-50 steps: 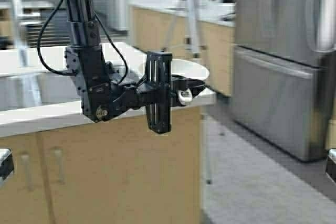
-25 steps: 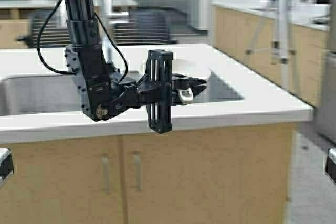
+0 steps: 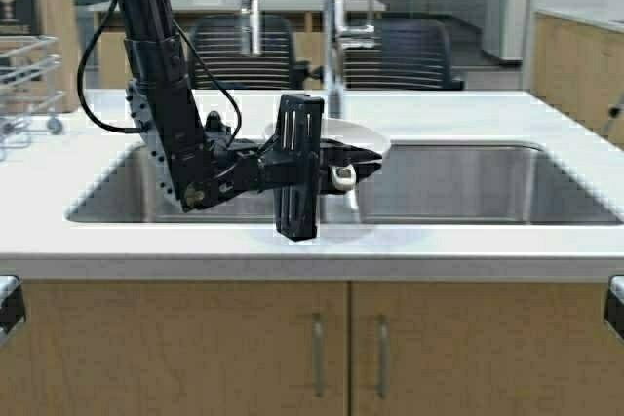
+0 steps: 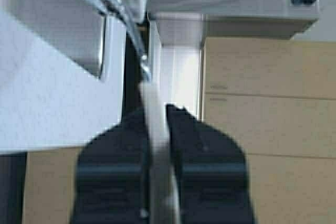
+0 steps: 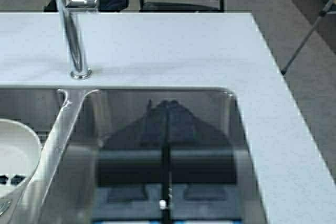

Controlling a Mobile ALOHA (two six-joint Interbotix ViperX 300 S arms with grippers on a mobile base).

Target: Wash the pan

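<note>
The cream-white pan hangs level over the middle of the double sink, just above the divider. My left gripper is shut on its short handle, seen edge-on between the fingers in the left wrist view. The pan's rim also shows in the right wrist view. My right gripper is shut and empty, pointing at the right basin; it does not show in the high view.
A tall chrome faucet rises behind the sink and shows in the right wrist view. A wire dish rack stands at the far left of the white counter. Chairs stand behind; cabinet doors lie below.
The robot has moved: the whole scene slid rightward, and the sink now lies centred in front. The left gripper keeps the pan in the same hold.
</note>
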